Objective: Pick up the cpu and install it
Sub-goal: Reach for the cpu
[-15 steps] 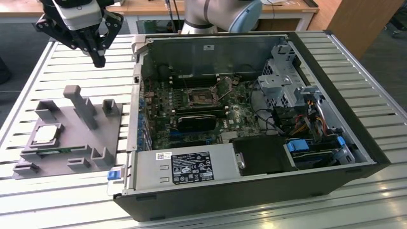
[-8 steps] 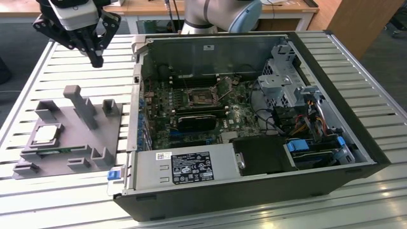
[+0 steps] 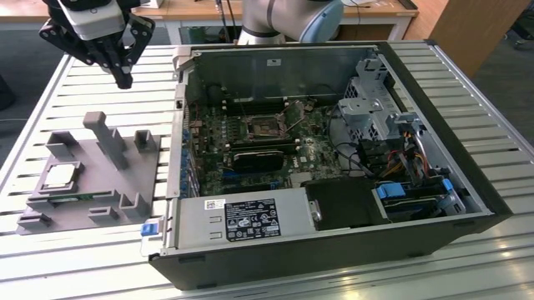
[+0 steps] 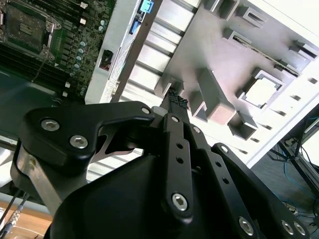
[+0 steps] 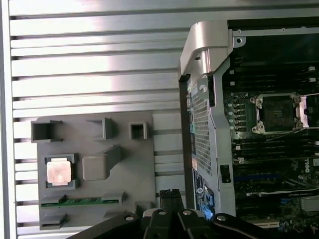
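The cpu point(image 3: 60, 177) lies flat in a square recess of a grey holder point(image 3: 144, 170) on the slatted tabletop point(image 3: 50, 106), at the exterior view's left and in its lower half, well apart from the open computer case point(image 3: 334, 250) that takes up the middle and right. It is a small, thin square with a pale silver metal top and a narrow lighter rim, lying level with the metal face up. A long green memory stick point(image 3: 71, 200) rests in a slot just beside it. The gripper point(image 3: 124, 80) hangs in the upper left of the exterior view, high above the tabletop and clear of the holder. Its jaws are clenched tip to tip with nothing between them, and both wrist views show the same. The bare metal-framed socket point(image 3: 269, 127) sits on the board inside the case, with no chip in it. The cpu is likely light and stiff. Its smooth top would give little purchase, and its hidden underside is probably delicate. The two opposite edges of the rim look like the safest place to grip, lightly and squarely, so that it lifts level out of the recess.
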`<state>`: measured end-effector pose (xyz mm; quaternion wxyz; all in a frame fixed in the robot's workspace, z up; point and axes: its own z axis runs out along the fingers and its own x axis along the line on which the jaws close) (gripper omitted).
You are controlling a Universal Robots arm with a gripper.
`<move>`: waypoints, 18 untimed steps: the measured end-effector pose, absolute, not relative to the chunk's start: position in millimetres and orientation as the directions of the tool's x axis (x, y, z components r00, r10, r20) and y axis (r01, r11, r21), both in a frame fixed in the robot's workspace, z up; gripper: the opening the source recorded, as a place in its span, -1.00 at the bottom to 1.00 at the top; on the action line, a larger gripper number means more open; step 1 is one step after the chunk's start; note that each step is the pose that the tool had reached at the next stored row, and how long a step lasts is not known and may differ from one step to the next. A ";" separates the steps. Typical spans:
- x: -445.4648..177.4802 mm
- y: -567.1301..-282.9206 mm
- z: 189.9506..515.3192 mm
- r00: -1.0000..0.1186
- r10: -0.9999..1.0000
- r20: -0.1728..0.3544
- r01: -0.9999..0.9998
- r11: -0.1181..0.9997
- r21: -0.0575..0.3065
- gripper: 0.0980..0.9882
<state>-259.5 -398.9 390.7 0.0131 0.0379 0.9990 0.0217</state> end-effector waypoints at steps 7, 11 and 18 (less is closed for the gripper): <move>-263.6 -398.9 390.5 -0.997 0.076 -0.024 0.075 0.996 0.044 -0.98; -266.1 -398.9 390.5 -0.997 0.076 -0.024 0.075 0.996 0.044 -0.98; -270.5 -398.9 390.3 -0.997 0.076 -0.024 0.075 0.996 0.044 -0.98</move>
